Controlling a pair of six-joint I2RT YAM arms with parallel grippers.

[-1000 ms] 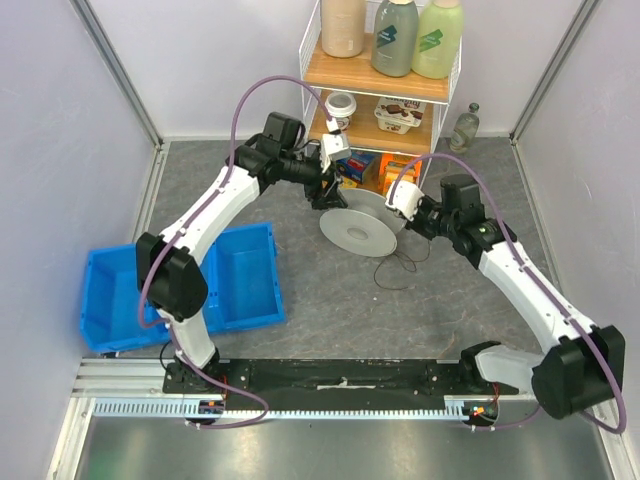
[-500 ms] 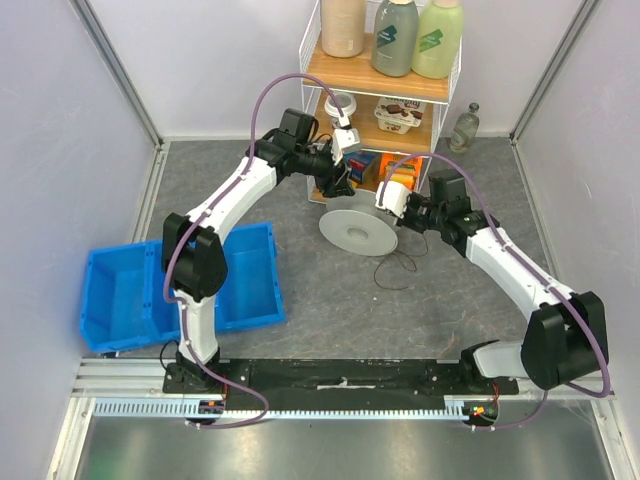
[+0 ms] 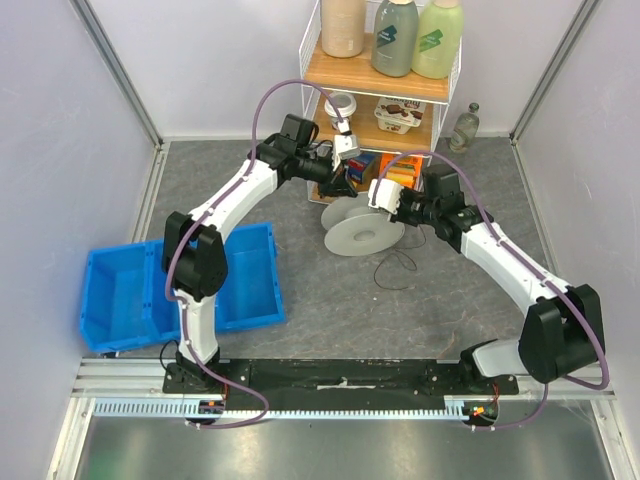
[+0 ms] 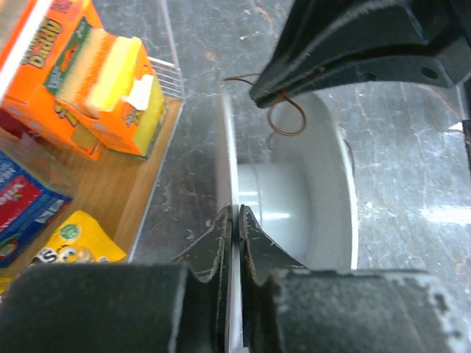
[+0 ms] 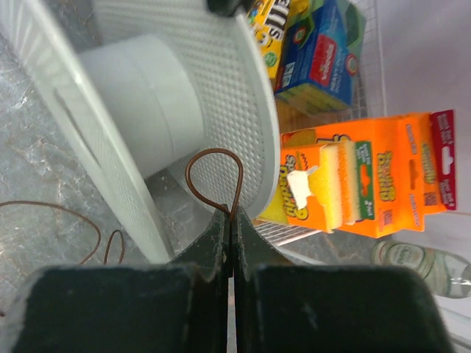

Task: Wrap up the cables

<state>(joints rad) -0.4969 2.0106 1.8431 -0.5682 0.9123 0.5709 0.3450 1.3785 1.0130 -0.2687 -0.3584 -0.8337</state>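
Observation:
The white spool [image 3: 362, 236] stands tilted on the grey table in front of the shelf. My left gripper [image 3: 337, 186] is shut on the thin rim of its far flange [image 4: 228, 147], with the grey hub [image 4: 272, 206] just beyond the left gripper [image 4: 234, 220]. My right gripper [image 3: 398, 211] reaches in from the right and is shut on a small loop of the thin dark cable [image 5: 214, 150], right above the right gripper [image 5: 232, 217] and between the flanges near the hub [image 5: 147, 103]. More loose cable [image 3: 396, 264] lies in loops on the table.
A wire shelf rack [image 3: 380, 95] with bottles, cups and snack boxes stands right behind the spool. An orange sponge pack [image 5: 368, 176] sits on its lowest level. A blue bin [image 3: 180, 290] is at the left, and a small glass bottle [image 3: 466, 128] stands by the back wall.
The left gripper has closed on the spool's flange, and the spool has shifted a little. The right gripper has moved left toward the spool with the cable loop.

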